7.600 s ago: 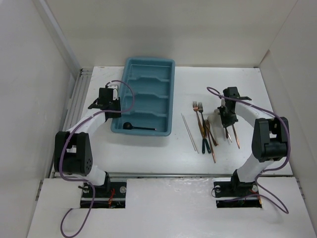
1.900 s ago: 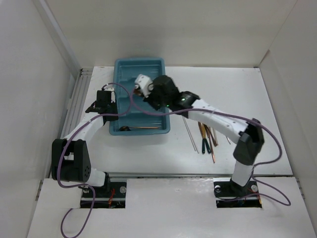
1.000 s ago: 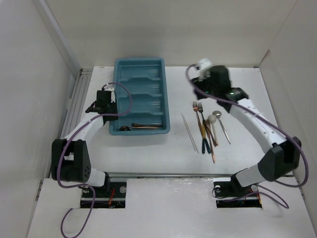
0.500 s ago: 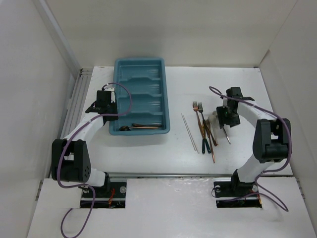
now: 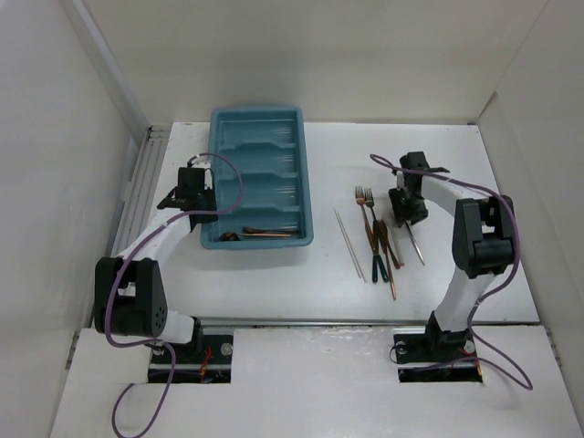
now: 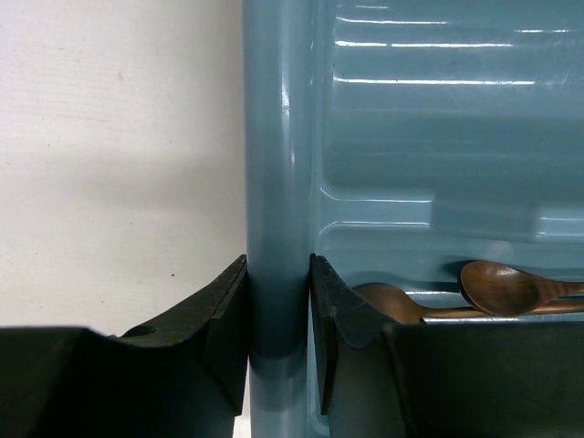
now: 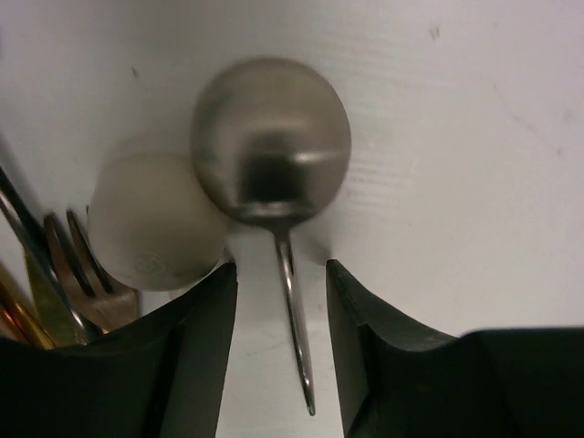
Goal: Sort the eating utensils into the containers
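My right fingers (image 7: 205, 347) have swung back onto the silver round-bowled spoon (image 7: 271, 151), open astride its handle, seemingly untouched; left fingers (image 6: 228, 319) grip the teal plastic tray (image 6: 274, 137) by its rim.

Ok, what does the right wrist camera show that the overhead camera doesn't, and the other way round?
Right wrist only: the silver spoon's bowl touching a paler bowl, and its handle lying between the right gripper's open fingers. Overhead only: the blue tray, the left gripper at its rim, the chopsticks. Both: the spoon's handle, that gripper, the forks.
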Controlling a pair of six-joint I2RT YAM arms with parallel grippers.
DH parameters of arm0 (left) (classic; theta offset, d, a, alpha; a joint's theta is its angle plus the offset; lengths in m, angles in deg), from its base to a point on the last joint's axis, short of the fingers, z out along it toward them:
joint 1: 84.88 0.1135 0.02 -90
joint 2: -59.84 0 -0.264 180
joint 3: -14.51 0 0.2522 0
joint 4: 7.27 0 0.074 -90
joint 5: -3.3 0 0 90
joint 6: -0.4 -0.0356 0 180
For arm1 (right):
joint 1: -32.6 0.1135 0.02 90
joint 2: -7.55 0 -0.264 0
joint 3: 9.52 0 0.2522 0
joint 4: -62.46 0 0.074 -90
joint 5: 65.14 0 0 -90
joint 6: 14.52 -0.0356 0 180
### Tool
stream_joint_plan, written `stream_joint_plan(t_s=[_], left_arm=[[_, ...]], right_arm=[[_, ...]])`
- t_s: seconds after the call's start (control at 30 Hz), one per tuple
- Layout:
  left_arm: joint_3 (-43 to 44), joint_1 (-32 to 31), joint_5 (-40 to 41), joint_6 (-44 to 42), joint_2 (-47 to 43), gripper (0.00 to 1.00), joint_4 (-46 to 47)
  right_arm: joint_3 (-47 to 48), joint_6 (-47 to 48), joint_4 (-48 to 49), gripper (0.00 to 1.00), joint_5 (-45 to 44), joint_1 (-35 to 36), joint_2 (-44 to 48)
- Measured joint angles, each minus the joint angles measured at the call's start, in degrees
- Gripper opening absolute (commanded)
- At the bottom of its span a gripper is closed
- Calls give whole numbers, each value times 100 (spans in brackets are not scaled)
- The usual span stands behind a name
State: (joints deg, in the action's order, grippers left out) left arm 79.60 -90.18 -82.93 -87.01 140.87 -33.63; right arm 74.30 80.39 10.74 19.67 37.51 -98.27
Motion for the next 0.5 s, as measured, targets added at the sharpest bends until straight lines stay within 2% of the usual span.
stream_joint_plan(t_s=[0.07,0.17,0.2,0.23,0.5], left_arm=[[0,-4,4,0,-13,0,0],[0,-17,33,0,-22,0,0],[0,-22,42,-2,-24,0,0],[0,-22,44,0,-22,0,0],[-17,-22,55,-22,-24,0,15]], right_arm=[[170,-2,24,43,-35,61,-127],[306,-4,61,26,-44,90,-234],[339,-7,70,7,-46,90,-260],[358,-9,83,0,-70,90,-278],[387,-61,57,0,-564,136,-286]])
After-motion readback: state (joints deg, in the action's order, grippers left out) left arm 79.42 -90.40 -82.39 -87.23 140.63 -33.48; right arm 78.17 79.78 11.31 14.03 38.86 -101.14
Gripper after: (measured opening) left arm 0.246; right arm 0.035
